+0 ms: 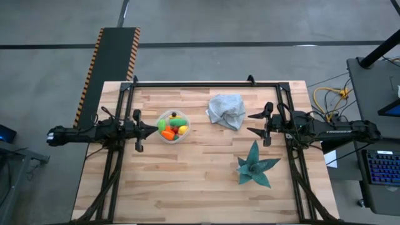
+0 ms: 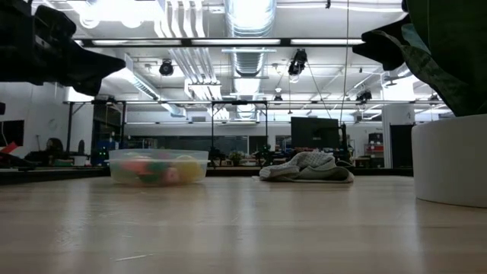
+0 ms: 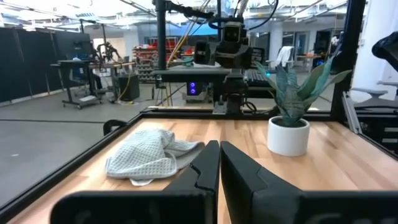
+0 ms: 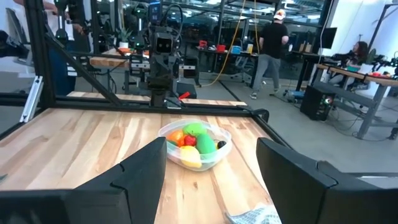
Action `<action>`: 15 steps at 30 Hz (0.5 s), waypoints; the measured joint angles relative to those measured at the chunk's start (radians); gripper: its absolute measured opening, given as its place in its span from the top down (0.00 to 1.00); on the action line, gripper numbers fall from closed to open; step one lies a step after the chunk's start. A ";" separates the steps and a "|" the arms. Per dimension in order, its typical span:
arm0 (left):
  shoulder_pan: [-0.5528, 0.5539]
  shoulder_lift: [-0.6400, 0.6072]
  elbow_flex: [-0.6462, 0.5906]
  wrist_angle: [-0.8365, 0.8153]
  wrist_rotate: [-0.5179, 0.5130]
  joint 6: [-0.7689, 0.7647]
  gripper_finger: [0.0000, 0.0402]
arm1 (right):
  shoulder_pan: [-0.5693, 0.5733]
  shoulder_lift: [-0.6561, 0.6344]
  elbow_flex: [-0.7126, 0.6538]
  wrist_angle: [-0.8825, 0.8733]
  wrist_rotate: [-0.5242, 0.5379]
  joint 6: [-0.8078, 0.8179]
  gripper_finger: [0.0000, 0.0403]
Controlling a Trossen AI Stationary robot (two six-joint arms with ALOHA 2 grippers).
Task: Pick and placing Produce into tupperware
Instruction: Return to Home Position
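The clear tupperware (image 1: 173,126) stands on the table left of centre and holds the produce (image 1: 174,125): green, yellow, orange, red and one dark piece. It also shows in the right wrist view (image 4: 195,144) and the low view (image 2: 158,166). My left gripper (image 1: 154,129) is shut and empty, just left of the tupperware, above the table. My right gripper (image 1: 251,123) is open and empty, at the table's right, just right of the grey-blue cloth (image 1: 227,110).
The grey-blue cloth lies crumpled at the far middle of the table (image 3: 149,158). A teal spiky plant in a white pot (image 1: 255,165) stands at the near right. A black frame (image 1: 206,84) runs round the table's far and side edges. People stand in the room beyond (image 4: 272,43).
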 joint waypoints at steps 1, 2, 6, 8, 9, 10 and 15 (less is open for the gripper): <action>0.000 0.003 0.000 0.000 0.000 0.000 1.00 | 0.000 0.000 0.000 0.000 0.000 0.007 0.40; 0.000 0.006 0.000 0.000 0.000 0.000 1.00 | 0.000 0.000 0.000 0.000 0.000 0.017 0.40; 0.000 0.023 0.000 0.000 -0.001 0.000 1.00 | 0.000 0.000 -0.001 0.002 -0.009 0.054 0.42; 0.000 0.032 0.000 0.001 -0.001 0.000 1.00 | 0.000 0.000 -0.002 0.004 -0.010 0.054 0.46; 0.000 0.037 0.000 0.001 -0.001 0.000 1.00 | 0.000 0.000 -0.002 0.004 -0.010 0.055 0.49; 0.000 0.042 -0.001 0.001 -0.001 0.000 1.00 | 0.000 0.000 -0.002 0.004 -0.018 0.060 0.53; 0.000 0.064 -0.001 0.001 -0.006 0.000 1.00 | 0.000 0.000 -0.002 0.003 -0.119 0.057 0.80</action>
